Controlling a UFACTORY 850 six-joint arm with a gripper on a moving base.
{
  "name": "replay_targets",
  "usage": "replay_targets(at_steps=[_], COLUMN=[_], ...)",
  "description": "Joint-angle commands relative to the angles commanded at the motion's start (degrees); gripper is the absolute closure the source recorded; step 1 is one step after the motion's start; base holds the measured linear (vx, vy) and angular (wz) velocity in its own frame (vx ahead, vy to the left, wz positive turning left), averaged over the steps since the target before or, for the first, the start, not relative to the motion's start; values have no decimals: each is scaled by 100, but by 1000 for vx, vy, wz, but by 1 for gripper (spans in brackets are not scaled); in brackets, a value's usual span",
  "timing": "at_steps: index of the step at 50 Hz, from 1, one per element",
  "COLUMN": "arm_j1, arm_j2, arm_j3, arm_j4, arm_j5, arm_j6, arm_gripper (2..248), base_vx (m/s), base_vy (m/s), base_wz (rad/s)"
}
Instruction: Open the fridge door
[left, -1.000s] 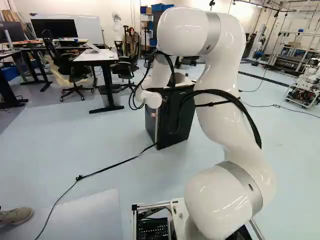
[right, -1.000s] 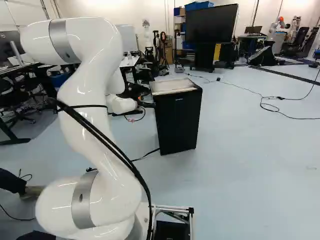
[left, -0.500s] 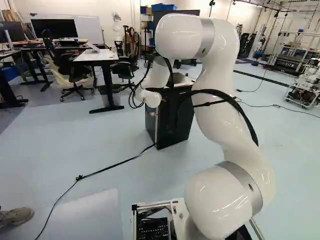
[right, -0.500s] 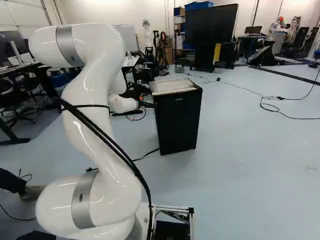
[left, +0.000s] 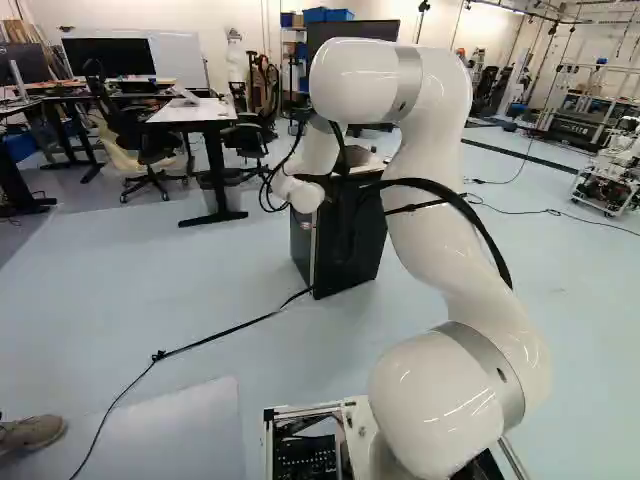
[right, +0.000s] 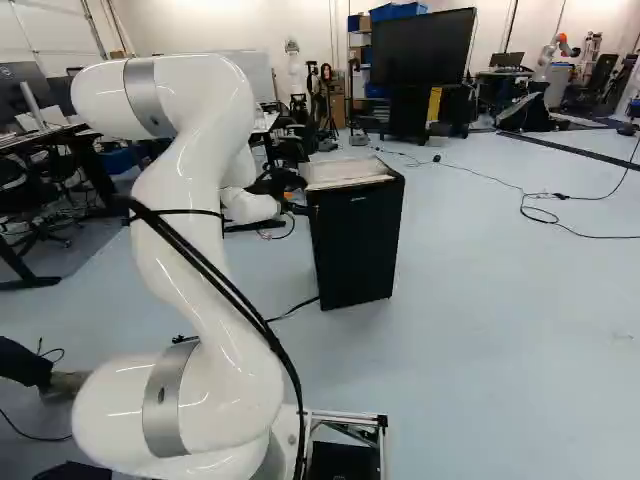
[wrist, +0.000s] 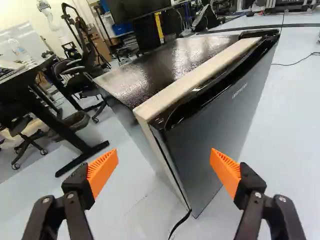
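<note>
Pale blue floor (right: 500, 300) spreads through a cluttered lab, with a white-topped desk (left: 190, 111) and a black office chair (left: 150, 145) at the left of the left base view. Farther back in the right base view stands a large black screen (right: 423, 48), with blue bins (right: 397, 11) just beside it on a shelf.

The fridge (right: 352, 245), small and dark, stands upright on the floor, right of the arm (right: 205, 200) in the right base view and partly behind it in the left base view. Its door (wrist: 220, 135) is shut, lying flat along the body with a thin seam down the side. A pale strip (wrist: 195, 77) runs along the front of the glossy top, next to the door's black upper edge. A black cable (left: 225, 332) lies across the floor and reaches the foot of the fridge.

The gripper (right: 300, 209) is near the fridge's upper left edge in the right base view. Seen from the wrist, its fingers are released and spread wide, their orange pads (wrist: 102, 172) facing each other. The upright front corner of the fridge appears ahead, between them; whether either one touches it, I cannot tell.
</note>
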Motion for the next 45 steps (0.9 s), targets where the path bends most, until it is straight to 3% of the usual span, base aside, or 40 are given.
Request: replay_targets(at_steps=[45], arm_j1=[-242], arm_j2=[-249], arm_j3=[-363], arm_j4=[346], arm_j5=[0], arm_j6=[0], arm_gripper=[3], base_vx=[0], base_vy=[0], base_wz=[0])
